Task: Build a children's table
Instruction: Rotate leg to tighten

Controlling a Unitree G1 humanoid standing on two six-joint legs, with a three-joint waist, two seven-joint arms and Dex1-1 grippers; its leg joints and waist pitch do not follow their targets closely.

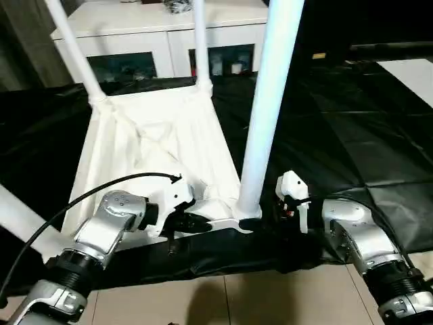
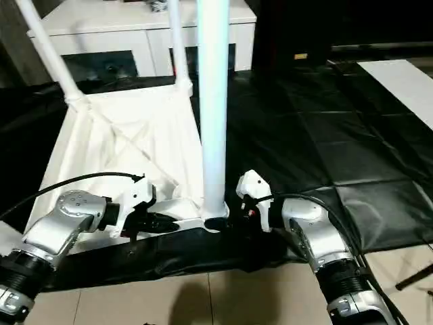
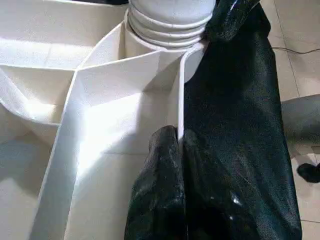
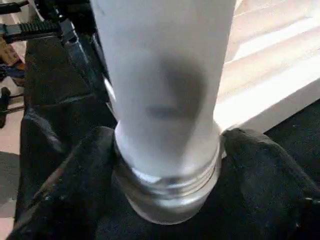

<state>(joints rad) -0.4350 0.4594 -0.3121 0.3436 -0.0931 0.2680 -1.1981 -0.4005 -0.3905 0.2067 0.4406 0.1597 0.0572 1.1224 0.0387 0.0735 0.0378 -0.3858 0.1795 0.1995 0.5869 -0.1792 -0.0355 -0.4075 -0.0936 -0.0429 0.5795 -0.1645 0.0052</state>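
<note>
Small all-white plastic children's table (image 1: 152, 145) lies upside down, ribbed underside up, on black plastic sheeting (image 1: 338, 135) spread over a work table, in front of a white cabinet with glass doors (image 1: 162, 40).

Legs: two far tapered round white legs (image 1: 71, 51) stand in the far corners. The near-right leg (image 1: 267, 108) stands upright in its corner socket; in the right wrist view its threaded collar shows above the socket, so I judge it not fully screwed home. A fourth leg (image 1: 17, 220) shows at the near-left edge — whether it is seated I cannot tell.

Left hand (image 3: 177, 150): fingers clenched on the thin rim of the table top near the near-right socket, pinching the edge — apparently steadying the table.

Right hand (image 4: 167, 160): fingers spread around the base of the near-right leg, one on each side; whether they press on it I cannot tell.

Status: late in the assembly. Remaining, by my judgement: finish turning this leg, check the near-left one, then turn the table upright.
</note>
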